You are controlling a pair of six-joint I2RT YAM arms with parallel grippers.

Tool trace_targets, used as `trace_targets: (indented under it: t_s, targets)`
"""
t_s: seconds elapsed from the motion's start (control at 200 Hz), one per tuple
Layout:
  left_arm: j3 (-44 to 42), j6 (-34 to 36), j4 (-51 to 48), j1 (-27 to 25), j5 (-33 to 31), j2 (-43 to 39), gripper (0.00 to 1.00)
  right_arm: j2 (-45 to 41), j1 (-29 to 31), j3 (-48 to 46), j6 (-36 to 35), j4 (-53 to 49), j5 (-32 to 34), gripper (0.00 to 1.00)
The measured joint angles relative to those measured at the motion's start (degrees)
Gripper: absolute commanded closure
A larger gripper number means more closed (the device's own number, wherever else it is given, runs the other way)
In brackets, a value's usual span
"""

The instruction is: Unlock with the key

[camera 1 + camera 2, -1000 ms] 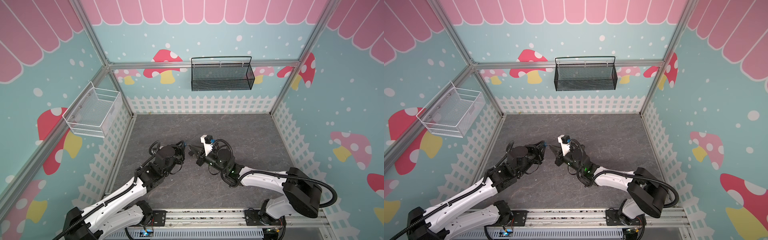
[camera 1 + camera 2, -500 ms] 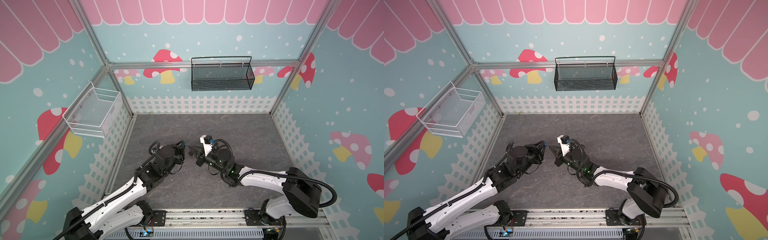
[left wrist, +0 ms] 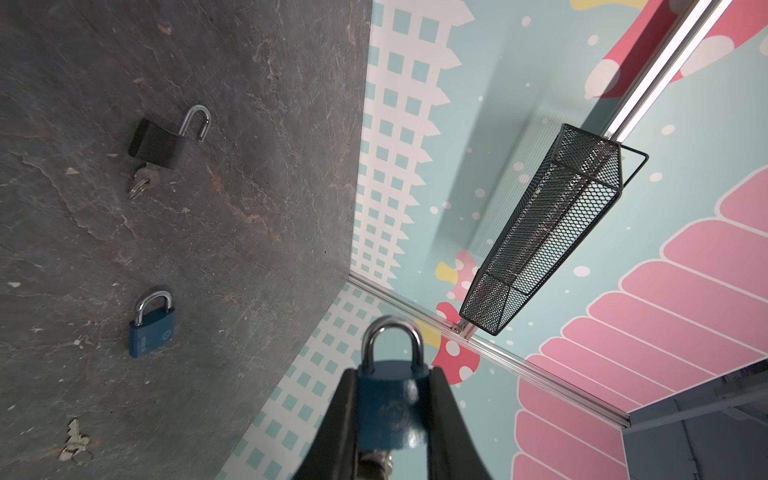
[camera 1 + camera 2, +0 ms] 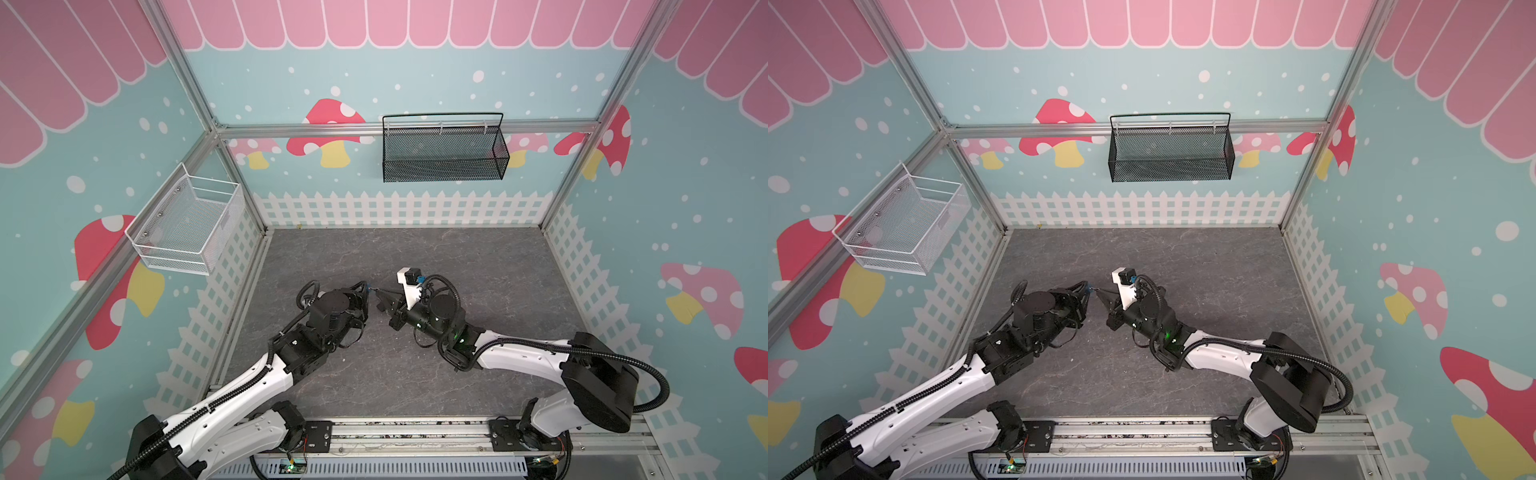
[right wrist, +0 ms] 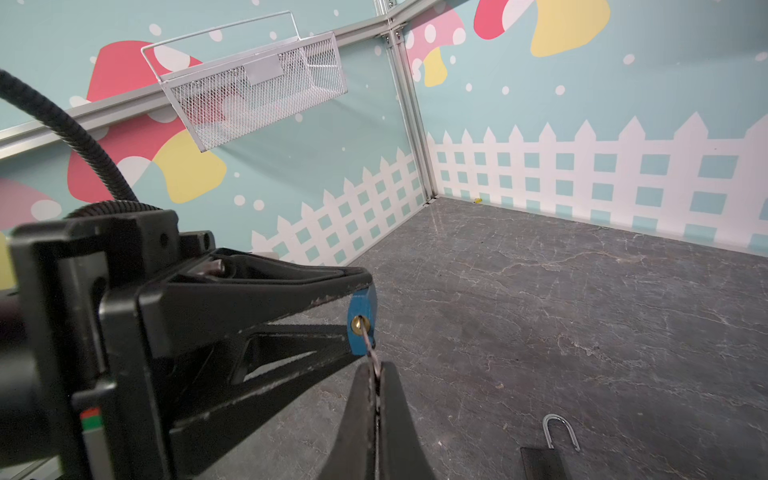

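1. Two claws meet nose to nose above the middle of the floor (image 4: 478, 266) in both top views. Your left claw (image 4: 367, 291) is clamped on the blue padlock (image 4: 366, 286). Your right claw (image 4: 379, 296) is pinched shut, but what it's holding is too small to make out from up here.
2. Left wrist view: the padlock sits square between the fingers, and its shackle (image 3: 392, 338) is down in the body, so it's not unlocked yet. Keep that clamp firm, since it has to take the twist. Lying on the floor are a black padlock (image 3: 157, 143) sprung open with a key in it, a second blue padlock (image 3: 151, 328) that's closed, and a loose key (image 3: 77, 442).
3. Right wrist view: the key (image 5: 370, 347) is pinched by its head, with the blade tip at the brass keyway (image 5: 358, 322). I can't tell how deep it's in. The blade looks a bit skewed, so I'd line it up, push straight till it seats, then roll your wrist about the blade. Don't swing it, or it'll probably bind.
4. Writing: the second blue padlock has a round logo and a line of lettering, both too small to read. The held one is too blurred to read.
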Motion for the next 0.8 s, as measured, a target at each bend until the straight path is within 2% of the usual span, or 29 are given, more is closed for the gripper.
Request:
trace_targets:
  t_s: [0.275,0.52,0.8]
  targets:
    - [2.03,1.97,-1.92,0.37,-1.03,0.04,1.0,0.46,0.11,2.16,-1.68,-1.22,-0.7,1.0]
    - [2.91,2.78,-1.95,0.66,-1.46,0.87,1.0,0.5,0.85,3.26,-3.76,-2.97,1.2,1.0]
    - [5.31,6.38,-3.23,1.18,0.44,2.29,1.0,0.5,1.11,3.43,-6.73,-4.42,2.56,1.0]
